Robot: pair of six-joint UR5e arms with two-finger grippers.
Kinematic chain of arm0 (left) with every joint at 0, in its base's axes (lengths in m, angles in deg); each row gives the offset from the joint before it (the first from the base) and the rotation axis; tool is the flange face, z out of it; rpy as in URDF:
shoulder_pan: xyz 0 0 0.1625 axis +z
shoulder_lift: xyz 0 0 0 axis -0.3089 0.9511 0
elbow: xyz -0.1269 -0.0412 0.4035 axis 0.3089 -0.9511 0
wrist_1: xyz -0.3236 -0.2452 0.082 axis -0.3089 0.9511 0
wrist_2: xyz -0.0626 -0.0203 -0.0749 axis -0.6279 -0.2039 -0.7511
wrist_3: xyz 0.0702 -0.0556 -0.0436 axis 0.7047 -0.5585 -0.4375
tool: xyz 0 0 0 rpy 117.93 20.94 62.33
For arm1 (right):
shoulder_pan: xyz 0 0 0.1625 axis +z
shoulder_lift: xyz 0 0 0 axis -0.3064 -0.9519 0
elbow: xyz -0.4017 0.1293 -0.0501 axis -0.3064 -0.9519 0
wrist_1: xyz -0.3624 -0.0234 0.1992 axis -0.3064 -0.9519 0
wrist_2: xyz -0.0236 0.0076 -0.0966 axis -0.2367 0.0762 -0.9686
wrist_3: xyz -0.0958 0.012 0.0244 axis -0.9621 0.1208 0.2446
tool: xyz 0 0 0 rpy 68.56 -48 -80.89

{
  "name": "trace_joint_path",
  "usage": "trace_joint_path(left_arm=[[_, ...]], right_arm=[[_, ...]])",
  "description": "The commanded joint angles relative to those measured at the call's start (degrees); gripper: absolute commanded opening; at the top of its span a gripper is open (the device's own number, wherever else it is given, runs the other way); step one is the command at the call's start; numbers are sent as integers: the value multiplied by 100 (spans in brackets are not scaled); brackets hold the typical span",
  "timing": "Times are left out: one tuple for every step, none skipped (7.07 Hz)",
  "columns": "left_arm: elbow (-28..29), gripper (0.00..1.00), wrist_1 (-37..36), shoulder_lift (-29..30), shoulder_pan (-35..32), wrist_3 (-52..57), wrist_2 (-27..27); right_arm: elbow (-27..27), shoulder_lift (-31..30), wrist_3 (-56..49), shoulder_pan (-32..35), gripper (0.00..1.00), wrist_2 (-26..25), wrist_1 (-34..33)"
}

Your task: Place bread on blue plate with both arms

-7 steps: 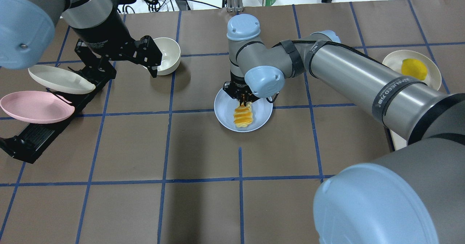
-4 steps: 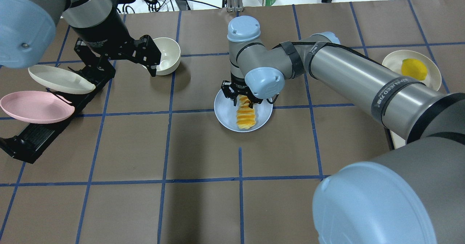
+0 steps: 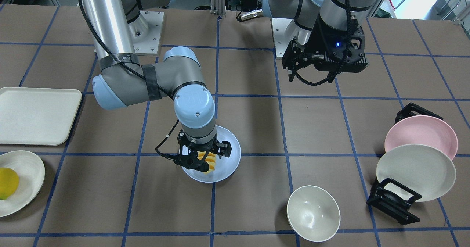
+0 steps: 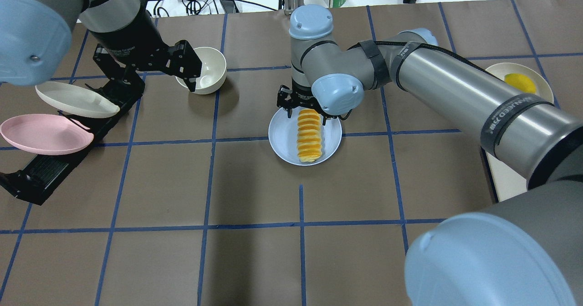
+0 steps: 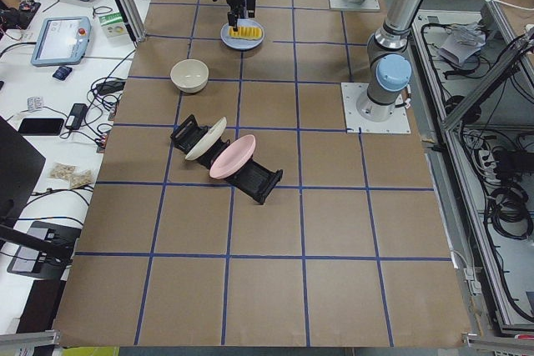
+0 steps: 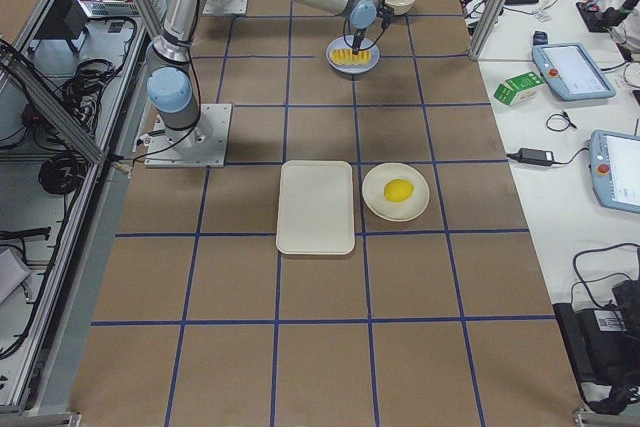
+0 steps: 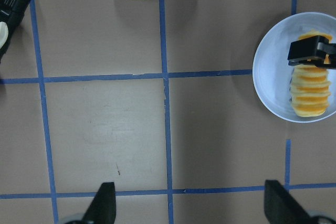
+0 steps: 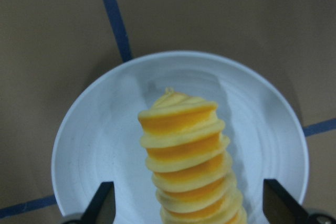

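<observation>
The bread [image 4: 309, 135], a ridged yellow-orange loaf, lies flat on the blue plate [image 4: 282, 135] at the table's middle. My right gripper [image 4: 306, 111] hangs just above the loaf's far end, open, with its fingers on either side and not touching it. In the right wrist view the bread [image 8: 189, 156] lies on the plate [image 8: 94, 145] between the spread fingertips [image 8: 104, 203]. My left gripper [image 4: 189, 71] is open and empty beside a cream bowl, well left of the plate. In the left wrist view the plate [image 7: 270, 77] and the bread [image 7: 312, 90] show at the right.
A cream bowl [image 4: 209, 69] stands on the far side, to the left. A black rack [image 4: 45, 169] holds a pink plate [image 4: 43, 135] and a cream plate [image 4: 75, 100]. A lemon [image 4: 519, 83] lies on a cream plate [image 4: 544, 92] at the far right, next to a cream tray [image 3: 36, 114].
My right gripper has opened, let go of the bread and risen a little. The bread went from tilted in the grip to lying flat on the plate. The left arm barely moved.
</observation>
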Motion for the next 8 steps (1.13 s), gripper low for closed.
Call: trace_joint_path(left_arm=[[7,100,-4,-8,0,-29,2],[16,100,-65,-8,0,-29,2],[16,100,-83,-17,0,-38,2],[25,100,-110,-8,9,-38,2],[25,100,-397,0,0,-20,2],[25,100,-504,9,0,-11,11],[16,100,-505,1,0,-11,37],[7,100,-505,0,0,-11,38]], right_arm=[[11,-738,-139,-599,100,-6,244],[-58,-1195,-819,-916,100,-6,917],[-41,-1739,-1522,-1319,100,-14,1559],[-50,-2145,-2156,-1732,100,-23,2157],[-33,-2514,-2710,-2032,100,-40,2502],[-76,-2796,-2837,-2157,100,-110,2923],[-85,-2982,-2865,-2158,100,-320,3084],[-33,-3010,-2813,-2123,100,-331,3094]])
